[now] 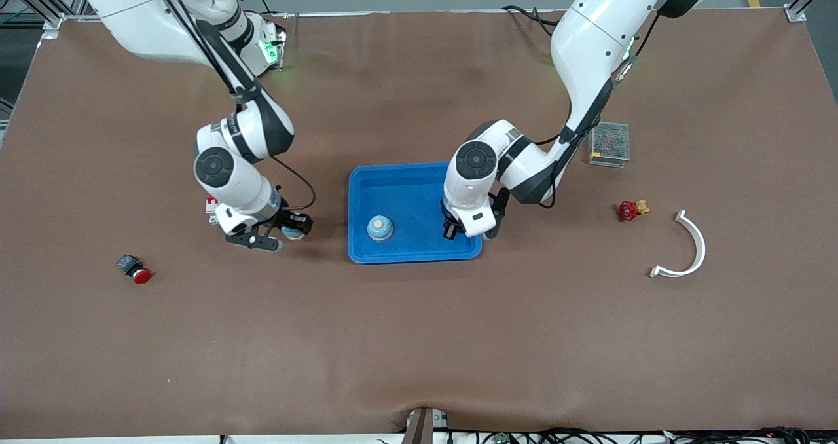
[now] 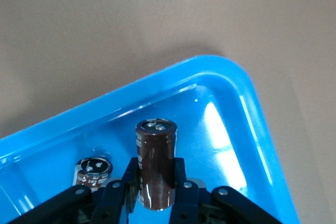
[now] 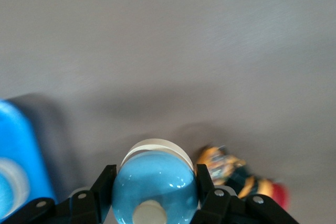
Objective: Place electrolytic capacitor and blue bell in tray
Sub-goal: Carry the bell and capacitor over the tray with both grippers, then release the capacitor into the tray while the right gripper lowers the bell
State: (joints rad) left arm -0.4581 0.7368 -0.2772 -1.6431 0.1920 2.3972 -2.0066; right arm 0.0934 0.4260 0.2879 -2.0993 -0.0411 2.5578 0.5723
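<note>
A shallow bright-blue tray [image 1: 406,188] lies mid-table. One blue bell [image 1: 380,228] with a pale knob stands inside it. My left gripper [image 1: 458,229] hangs over the tray's end nearest the left arm, shut on a dark brown electrolytic capacitor [image 2: 156,145] that sticks out past the fingertips [image 2: 156,165]. A similar dark cylinder [image 2: 93,170] shows on the glossy tray floor [image 2: 47,156] beside it, a second capacitor. My right gripper [image 1: 288,229] is low over the table beside the tray, toward the right arm's end. It is shut on a second blue bell [image 3: 152,192] between its pads [image 3: 155,174].
A dark part with a red button [image 1: 134,268] and a red-and-white part [image 1: 211,203] lie toward the right arm's end. Toward the left arm's end lie a metal mesh box [image 1: 609,144], a small red valve [image 1: 630,209] and a white curved strip [image 1: 687,247].
</note>
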